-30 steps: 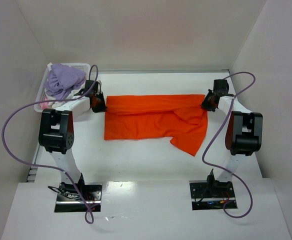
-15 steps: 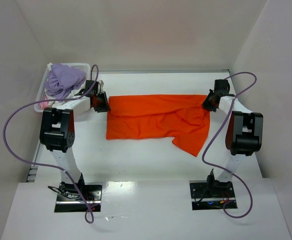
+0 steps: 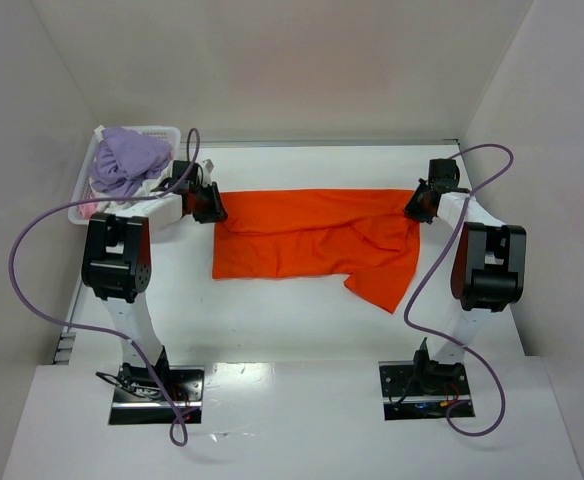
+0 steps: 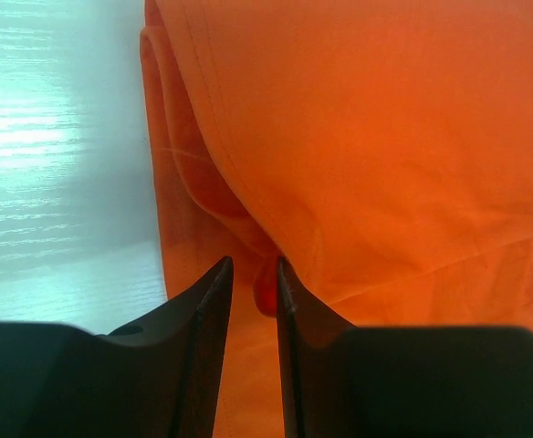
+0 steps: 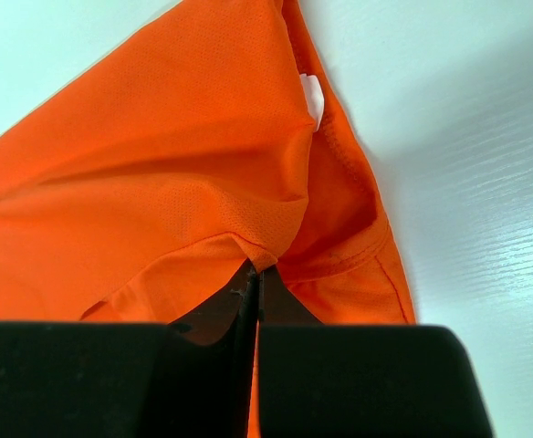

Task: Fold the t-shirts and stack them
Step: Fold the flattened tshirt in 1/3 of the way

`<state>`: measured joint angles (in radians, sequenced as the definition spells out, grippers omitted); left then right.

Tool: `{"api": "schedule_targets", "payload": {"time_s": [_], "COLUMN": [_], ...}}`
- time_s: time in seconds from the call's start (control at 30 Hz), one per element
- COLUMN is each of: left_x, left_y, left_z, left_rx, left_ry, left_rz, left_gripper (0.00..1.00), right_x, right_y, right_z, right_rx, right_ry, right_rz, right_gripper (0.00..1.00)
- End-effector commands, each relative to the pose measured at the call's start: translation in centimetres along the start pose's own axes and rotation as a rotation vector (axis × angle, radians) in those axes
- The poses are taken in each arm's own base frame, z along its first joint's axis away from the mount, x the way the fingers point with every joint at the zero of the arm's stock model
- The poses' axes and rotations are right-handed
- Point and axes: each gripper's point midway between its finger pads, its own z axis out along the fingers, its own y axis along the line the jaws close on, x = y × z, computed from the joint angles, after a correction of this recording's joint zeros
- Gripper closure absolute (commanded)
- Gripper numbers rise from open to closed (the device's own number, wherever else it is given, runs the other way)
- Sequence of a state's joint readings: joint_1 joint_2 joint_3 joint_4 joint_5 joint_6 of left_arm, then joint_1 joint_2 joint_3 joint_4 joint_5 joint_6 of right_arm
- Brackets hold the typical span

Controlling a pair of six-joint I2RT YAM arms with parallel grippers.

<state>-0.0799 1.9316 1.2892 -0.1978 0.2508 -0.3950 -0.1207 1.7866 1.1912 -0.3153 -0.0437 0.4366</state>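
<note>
The left hand (image 4: 250, 265) stands slightly parted around a fold at the left edge of the orange t-shirt (image 3: 312, 240). The right hand (image 5: 256, 272) is pressed together, pinching its right edge. The shirt lies spread across the white worktop (image 3: 292, 320). A white basket (image 3: 159, 130) holding purple cloth (image 3: 127, 160) sits beside the left arm. White walls (image 3: 302, 70) enclose everything.

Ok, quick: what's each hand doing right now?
Left hand: open, a fold of the orange t-shirt lying loose inside it.
Right hand: closed, pinching the t-shirt.
</note>
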Motion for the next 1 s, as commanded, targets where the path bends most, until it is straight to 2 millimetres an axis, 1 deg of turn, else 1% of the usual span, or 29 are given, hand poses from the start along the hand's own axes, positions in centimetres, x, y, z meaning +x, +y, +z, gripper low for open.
{"api": "schedule_targets", "payload": {"time_s": [0.0, 0.13, 0.17, 0.2, 0.23, 0.3, 0.37, 0.4, 0.43, 0.47, 0.5, 0.53, 0.57, 0.6, 0.63, 0.67, 0.7, 0.73, 0.77, 0.8, 0.83, 0.87, 0.9, 0.93, 0.97], "left_x": [-0.9, -0.6, -0.8, -0.2, -0.3, 0.2, 0.2, 0.3, 0.5, 0.0, 0.4, 0.3, 0.4, 0.5, 0.0, 0.1, -0.6, -0.4, -0.6, -1.6, -1.5, -1.2, -1.5, -1.2, -1.3], "left_y": [-0.8, -1.6, -1.8, -1.8, -1.9, -1.8, -1.6, -1.3, -1.0, -1.0, -0.5, -0.2, 0.0, 0.2, 0.0, 0.6, 0.5, 1.3, 1.7, 1.6, 2.4, 2.7, 3.0, 3.3, 3.6], "left_z": [-1.1, -1.3, -1.0, -0.4, -0.2, 0.3, 0.3, 0.4, 0.4, 0.3, 0.6, 0.6, 0.6, 0.4, -0.1, -0.3, -1.2, -1.6, -2.0, -3.1, -3.4, -3.5, -4.0, -4.1, -4.5], "left_rx": [0.034, 0.082, 0.093, 0.110, 0.118, 0.120, 0.112, 0.089, 0.075, 0.065, 0.045, 0.025, 0.009, -0.002, -0.009, -0.046, -0.058, -0.085, -0.109, -0.105, -0.124, -0.142, -0.147, -0.164, -0.170], "left_ry": [-0.055, -0.046, -0.043, -0.014, -0.010, 0.015, 0.013, 0.015, 0.023, 0.009, 0.024, 0.018, 0.022, 0.018, -0.002, -0.012, -0.042, -0.049, -0.066, -0.099, -0.106, -0.095, -0.104, -0.093, -0.095], "left_rz": [0.021, 0.034, 0.035, 0.040, 0.040, 0.032, 0.022, 0.009, 0.005, -0.003, -0.009, -0.019, -0.036, -0.036, -0.048, -0.060, -0.075, -0.095, -0.094, -0.105, -0.117, -0.121, -0.128, -0.132, -0.140], "left_gripper": [0.66, 0.66, 0.66, 0.66, 0.66, 0.66, 0.72, 0.79, 0.81, 0.83, 0.86, 0.91, 1.00, 1.00, 1.00, 1.00, 1.00, 1.00, 1.00, 1.00, 1.00, 1.00, 1.00, 1.00, 1.00], "right_x": [-1.5, -1.5, -1.4, -1.4, -1.4, -1.4, -1.5, -1.5, -1.5, -1.5, -1.5, -1.5, -1.5, -1.5, -1.5, -1.5, -1.5, -1.6, -1.6, -1.6, -1.6, -2.0, -2.0, -2.0, -2.4], "right_y": [0.2, 0.2, 0.3, 0.3, 0.3, 0.3, 0.2, 0.2, 0.2, 0.2, 0.2, 0.2, 0.2, 0.2, 0.2, 0.2, 0.2, 0.1, 0.1, 0.1, 0.1, 0.3, 0.3, 0.3, 0.5], "right_z": [-0.5, -0.5, -0.6, -0.6, -0.6, -0.6, -0.5, -0.5, -0.5, -0.5, -0.5, -0.5, -0.5, -0.5, -0.5, -0.5, -0.5, -0.5, -0.5, -0.5, -0.5, -0.6, -0.6, -0.6, -0.8], "right_rx": [-0.010, -0.010, -0.018, -0.018, -0.018, -0.018, -0.010, -0.010, -0.010, -0.010, -0.010, -0.010, -0.010, -0.010, -0.010, -0.010, -0.010, -0.002, -0.002, -0.002, -0.002, -0.007, -0.007, -0.007, -0.011], "right_ry": [-0.050, -0.050, -0.046, -0.046, -0.046, -0.046, -0.050, -0.050, -0.050, -0.050, -0.050, -0.050, -0.050, -0.050, -0.050, -0.050, -0.050, -0.054, -0.054, -0.054, -0.054, -0.063, -0.063, -0.063, -0.072], "right_rz": [-0.003, -0.003, -0.003, -0.003, -0.003, -0.003, -0.003, -0.003, -0.003, -0.003, -0.003, -0.003, -0.003, -0.003, -0.003, -0.003, -0.003, -0.002, -0.002, -0.002, -0.002, -0.003, -0.003, -0.003, -0.003], "right_gripper": [1.00, 1.00, 1.00, 1.00, 1.00, 1.00, 1.00, 1.00, 1.00, 1.00, 1.00, 1.00, 1.00, 1.00, 1.00, 1.00, 1.00, 1.00, 1.00, 1.00, 1.00, 1.00, 1.00, 1.00, 1.00]}}
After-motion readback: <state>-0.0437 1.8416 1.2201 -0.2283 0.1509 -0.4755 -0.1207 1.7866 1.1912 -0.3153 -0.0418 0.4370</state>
